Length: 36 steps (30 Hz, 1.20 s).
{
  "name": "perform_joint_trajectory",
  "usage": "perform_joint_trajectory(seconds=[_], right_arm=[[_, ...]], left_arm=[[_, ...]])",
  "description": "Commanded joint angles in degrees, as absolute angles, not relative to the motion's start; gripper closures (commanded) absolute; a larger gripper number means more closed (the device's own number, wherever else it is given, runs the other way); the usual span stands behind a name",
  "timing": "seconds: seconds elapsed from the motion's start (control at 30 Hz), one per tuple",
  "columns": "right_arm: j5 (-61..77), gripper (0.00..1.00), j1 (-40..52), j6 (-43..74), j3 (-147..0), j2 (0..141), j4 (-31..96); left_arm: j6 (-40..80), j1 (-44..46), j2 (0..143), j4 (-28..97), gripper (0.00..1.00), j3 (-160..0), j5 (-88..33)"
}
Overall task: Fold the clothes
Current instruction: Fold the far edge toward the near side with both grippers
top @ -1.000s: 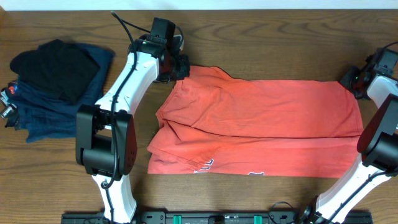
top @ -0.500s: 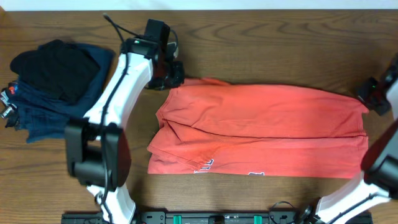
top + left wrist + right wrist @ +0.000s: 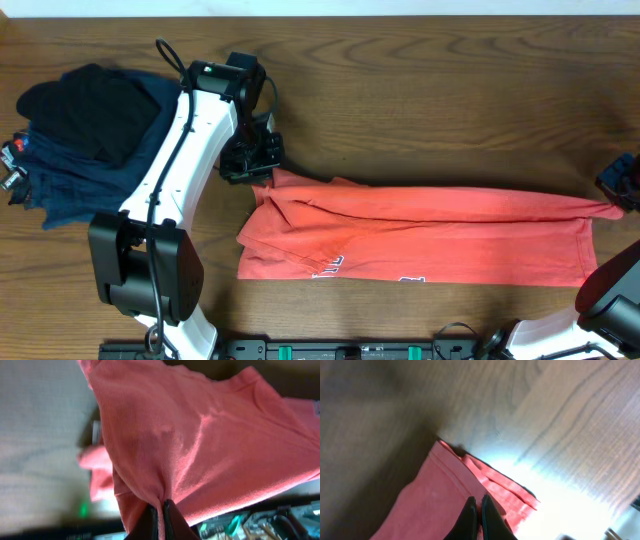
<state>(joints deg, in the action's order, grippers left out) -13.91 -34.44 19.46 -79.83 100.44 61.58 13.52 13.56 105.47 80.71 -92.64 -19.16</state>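
The coral-red T-shirt (image 3: 420,235) lies across the front of the wooden table, with white lettering showing at its near edge. Its far edge is lifted and drawn toward the front, so it makes a narrow band. My left gripper (image 3: 256,170) is shut on the shirt's left far corner; the left wrist view shows the cloth (image 3: 200,435) pinched between the fingers (image 3: 161,510). My right gripper (image 3: 622,192) is shut on the right far corner; the right wrist view shows the fingers (image 3: 479,507) pinching the hem (image 3: 470,480).
A pile of navy blue garments (image 3: 85,175) with a black garment (image 3: 90,105) on top sits at the table's left. Bare wooden table (image 3: 450,100) lies behind the shirt. The arm bases stand at the front edge.
Both grippers have pulled the shirt's far edge toward the front of the table. The visible shirt has narrowed from a wide panel to a thin band.
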Motion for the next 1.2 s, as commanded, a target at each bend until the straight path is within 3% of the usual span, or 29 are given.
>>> perform_joint_trajectory(seconds=[0.0, 0.57, 0.67, 0.73, 0.77, 0.9, 1.17], right_arm=[[-16.6, 0.99, -34.9, 18.1, -79.8, 99.8, 62.3], [-20.4, 0.99, -35.0, 18.2, -78.0, 99.8, 66.1], [-20.5, 0.77, -35.0, 18.2, -77.7, 99.8, 66.7], [-21.3, 0.71, -35.0, 18.2, -77.7, 99.8, 67.5], [-21.8, 0.71, -35.1, 18.2, -77.7, 99.8, 67.8], [-22.5, 0.70, -36.3, 18.2, -77.7, 99.8, 68.8], [-15.9, 0.56, -39.1, 15.3, -77.2, 99.8, 68.1]], left_arm=[[12.7, 13.8, 105.5, 82.8, 0.94, -92.0, -18.6], [12.1, 16.8, 105.5, 84.4, 0.94, -85.6, -17.4], [12.1, 16.8, 105.5, 86.4, 0.93, -85.5, -14.7], [12.1, 16.8, 105.5, 87.8, 0.83, -85.5, -12.6], [12.1, 16.8, 105.5, 88.2, 0.68, -85.5, -12.3], [12.1, 16.8, 105.5, 88.5, 0.38, -85.5, -12.4], [12.2, 16.8, 105.5, 87.9, 0.35, -85.5, -12.4]])
